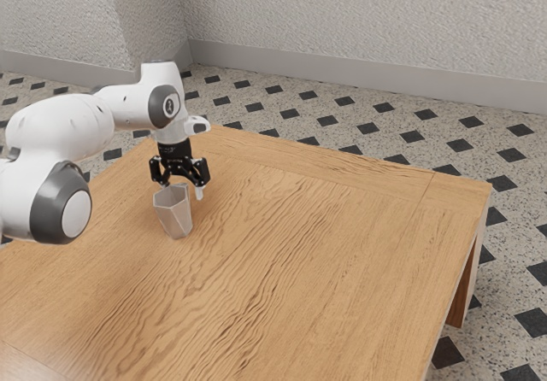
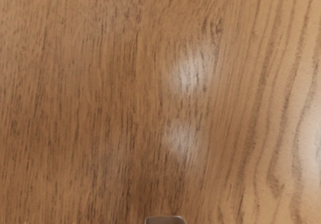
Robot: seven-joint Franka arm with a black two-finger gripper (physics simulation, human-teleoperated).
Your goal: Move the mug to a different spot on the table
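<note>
- The grey mug (image 1: pixel 173 214) stands upright on the wooden table (image 1: pixel 342 253), toward the exterior view's left and well in from every edge.
- It tapers to a narrower base, and I can't make out a handle from here.
- Right over its rim hangs the black gripper (image 1: pixel 179 184), with its fingers (image 1: pixel 200 190) spread wide, one toward each side of the mug's top.
- From the side I cannot tell whether either finger touches the rim.
- The white arm (image 1: pixel 77 133) comes in from the exterior view's left and bends down to the mug.
- The wrist view adds what the side camera can't: close-up table grain with two pale glare patches (image 2: pixel 190 71), and a small grey sliver (image 2: pixel 163 219) just under the hand.
- The exterior view alone gives the room: a speckled floor (image 1: pixel 385 116) with dark diamonds and a rough pale wall (image 1: pixel 359 14).
</note>
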